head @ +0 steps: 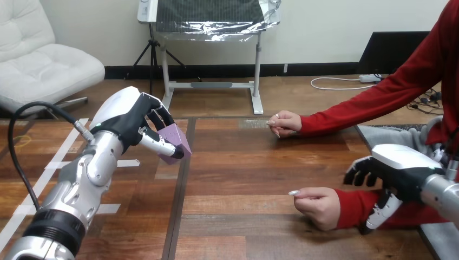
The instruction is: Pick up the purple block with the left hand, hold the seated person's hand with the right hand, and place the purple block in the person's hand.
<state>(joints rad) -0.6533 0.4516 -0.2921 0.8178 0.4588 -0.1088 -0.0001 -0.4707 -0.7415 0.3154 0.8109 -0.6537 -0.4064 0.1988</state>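
The robot's left hand [130, 120], black with white shells on its back, is raised above the left part of the brown wooden plank table [243, 173] at the end of a silver forearm that comes up from the lower left. Its fingers are curled round a pale purple angular block [178, 140], and its thumb [158, 145] lies across the block's near face, so the block is held clear of the tabletop. The block's lower corner points down and to the right.

Two hands of the seated person reach in from the right, both in red sleeves. The person's nearer hand [319, 205] rests on the table as a loose fist, knuckles up, with the thumb pointing left. The person's farther hand [284, 123] lies curled on the table towards its far edge.

The robot's right hand [392, 168] is at the right edge, just above and against the red sleeve [352, 208] behind the nearer hand. It does not grip that forearm.

The purple block is well apart from both of the person's hands, with bare table between them.
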